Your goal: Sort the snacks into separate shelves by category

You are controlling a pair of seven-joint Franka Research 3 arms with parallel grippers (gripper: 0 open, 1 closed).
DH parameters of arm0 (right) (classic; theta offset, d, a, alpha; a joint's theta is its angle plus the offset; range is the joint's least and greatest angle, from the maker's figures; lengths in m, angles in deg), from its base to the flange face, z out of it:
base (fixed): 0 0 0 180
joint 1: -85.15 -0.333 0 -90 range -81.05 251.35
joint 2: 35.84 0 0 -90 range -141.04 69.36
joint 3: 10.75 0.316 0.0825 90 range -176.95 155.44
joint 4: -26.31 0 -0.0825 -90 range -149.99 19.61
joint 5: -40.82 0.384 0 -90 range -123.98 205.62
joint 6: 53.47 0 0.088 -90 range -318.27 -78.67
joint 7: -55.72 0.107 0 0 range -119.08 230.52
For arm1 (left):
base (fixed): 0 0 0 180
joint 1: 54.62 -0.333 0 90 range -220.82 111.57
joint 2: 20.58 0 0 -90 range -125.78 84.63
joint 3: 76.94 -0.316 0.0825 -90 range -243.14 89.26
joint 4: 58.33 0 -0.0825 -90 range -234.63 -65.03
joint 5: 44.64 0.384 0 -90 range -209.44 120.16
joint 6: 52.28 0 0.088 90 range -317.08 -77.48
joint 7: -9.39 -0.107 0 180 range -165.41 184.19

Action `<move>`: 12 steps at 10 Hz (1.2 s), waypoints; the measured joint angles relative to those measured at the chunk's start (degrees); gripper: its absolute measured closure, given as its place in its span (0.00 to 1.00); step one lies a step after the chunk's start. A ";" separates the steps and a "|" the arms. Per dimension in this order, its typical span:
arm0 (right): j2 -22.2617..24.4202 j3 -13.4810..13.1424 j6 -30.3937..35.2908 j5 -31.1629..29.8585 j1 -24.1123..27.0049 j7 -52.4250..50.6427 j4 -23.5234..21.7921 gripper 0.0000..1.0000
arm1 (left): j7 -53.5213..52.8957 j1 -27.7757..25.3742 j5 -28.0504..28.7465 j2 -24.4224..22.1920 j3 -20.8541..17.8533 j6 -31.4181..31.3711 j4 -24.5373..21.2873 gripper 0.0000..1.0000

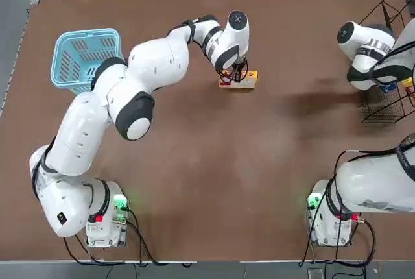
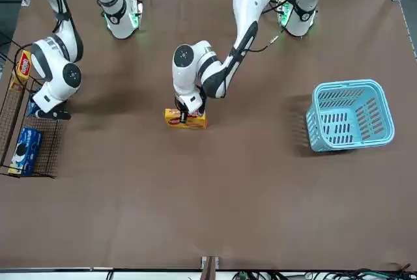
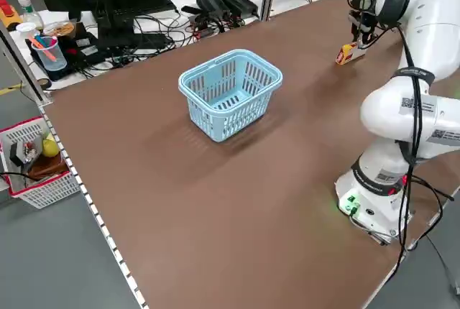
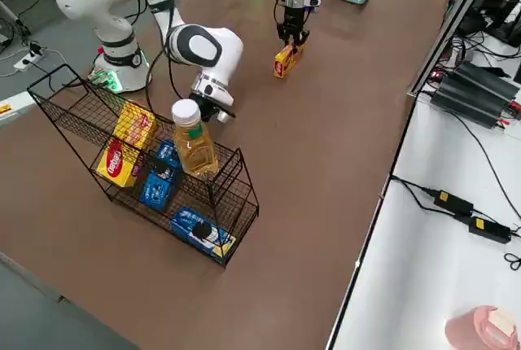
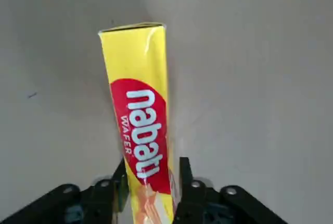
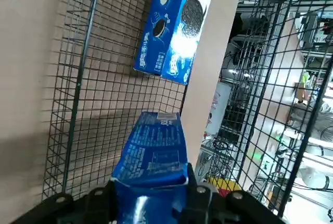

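The left pincer is straddling a yellow box lying on the desk near twelve o'clock, its fingers just beside the box's sides. At three o'clock, the right pincer is gripping a blue packet inside the wire rack.

The black wire rack at the table's three o'clock edge is cut off by the top view's right border, its snacks mostly hidden under the right arm. The left tool covers part of the yellow Nabati wafer box. Wrist views crop both tools' bases
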 joint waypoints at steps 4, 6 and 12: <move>0.12 0.06 -0.49 -0.19 0.42 0.75 0.02 0.10 | -0.15 -3.40 0.00 -4.08 -0.32 6.34 2.43 0.01; 0.20 0.12 -0.63 -0.21 0.44 1.14 0.05 0.01 | -2.27 -7.24 0.18 -10.53 -1.65 17.03 2.81 0.00; 0.57 1.48 -1.22 3.64 -0.72 2.73 1.41 0.01 | -32.68 -29.93 0.08 -28.93 -1.71 33.85 -1.66 0.00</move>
